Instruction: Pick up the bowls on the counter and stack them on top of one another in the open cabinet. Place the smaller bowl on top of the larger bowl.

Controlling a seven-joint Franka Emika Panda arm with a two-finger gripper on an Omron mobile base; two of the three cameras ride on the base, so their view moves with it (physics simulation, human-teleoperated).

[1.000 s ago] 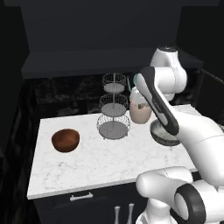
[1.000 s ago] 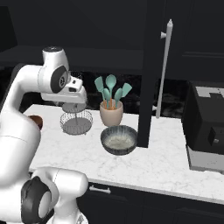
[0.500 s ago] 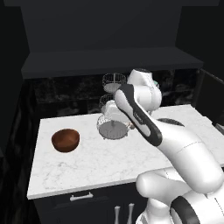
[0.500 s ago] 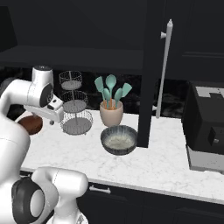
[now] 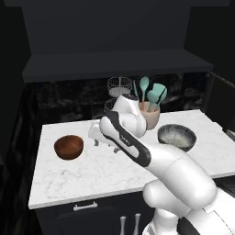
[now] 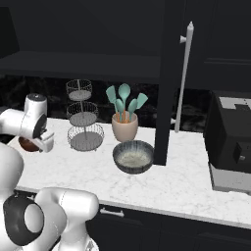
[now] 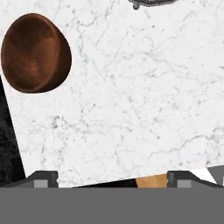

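Room: dark kitchen, white marble desk (image 5: 114,170) under a charcoal cabinet (image 5: 114,64) with a bare shelf.
Brown bowl: on the desk's left part (image 5: 69,147), upright, empty, nothing touching it; in the hand view it sits upper left (image 7: 35,52).
Grey bowl: well apart at the desk's right (image 5: 176,136), near the cup (image 5: 149,117) of teal tools.
Stand: 3-tier wire one (image 6: 83,120) behind the arm.
Pincer: low over the desk (image 5: 95,137), just right of the brown bowl; 2 tips set wide apart, holding nothing.
Key relation: brown bowl lies to the robot's left of the pincer, off its centre line; the approach likely needs a further leftward shift before descending.
Progress: neither bowl is in the cabinet yet.
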